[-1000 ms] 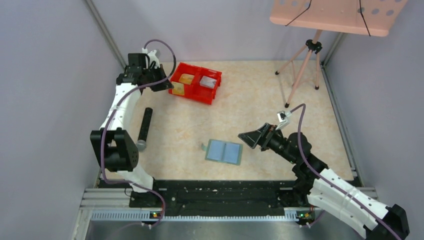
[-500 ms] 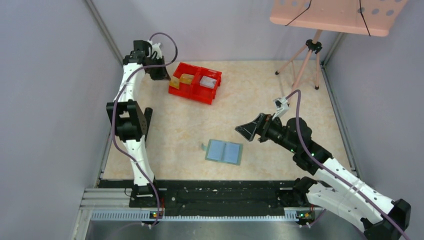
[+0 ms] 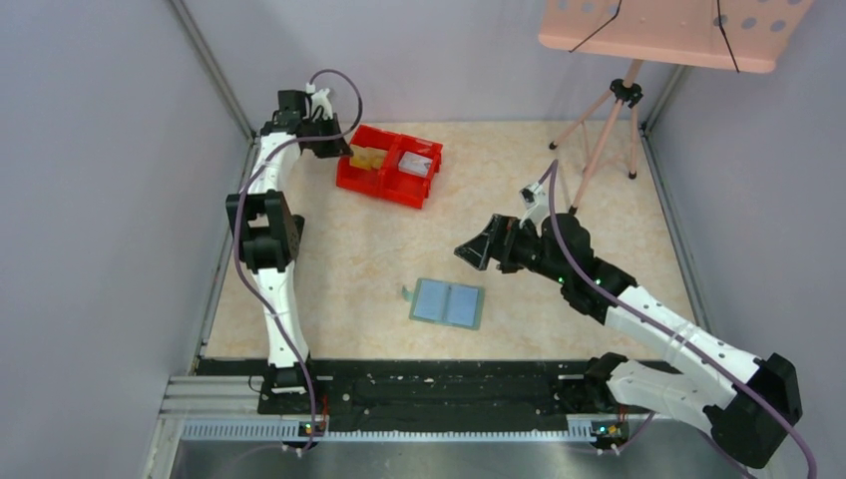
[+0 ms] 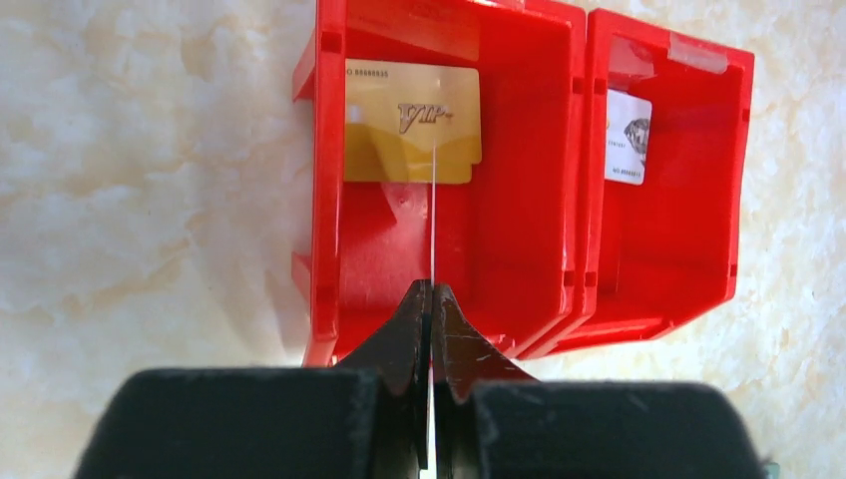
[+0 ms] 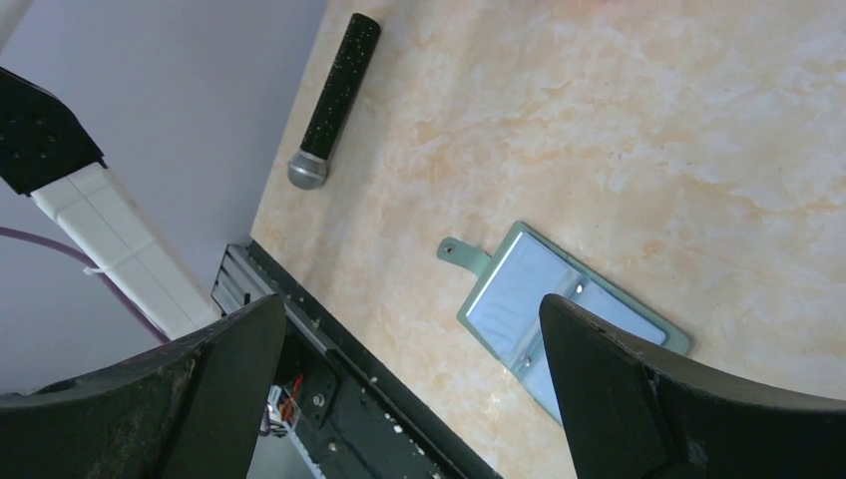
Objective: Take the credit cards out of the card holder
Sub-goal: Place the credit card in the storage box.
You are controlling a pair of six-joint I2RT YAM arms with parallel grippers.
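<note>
The left gripper [image 4: 432, 291] pinches a thin card [image 4: 434, 215], seen edge-on, over the left compartment of the red bin [image 4: 324, 200], where a gold card [image 4: 412, 122] lies. The right gripper [image 3: 477, 249] hangs spread just beyond the card holder [image 3: 447, 302], which lies open near mid-table: sage-green rim, pale blue-grey pockets, small tab at its left.

A thin card [image 4: 434, 230], edge-on, stands pinched in the left jaws. Beyond their tips a gold card [image 4: 412, 125] lies flat, with a pale card [image 4: 627, 137] to its right. The sage-green card holder [image 5: 529, 289] lies open on the table [image 5: 599, 120], below the spread right jaws.
</note>
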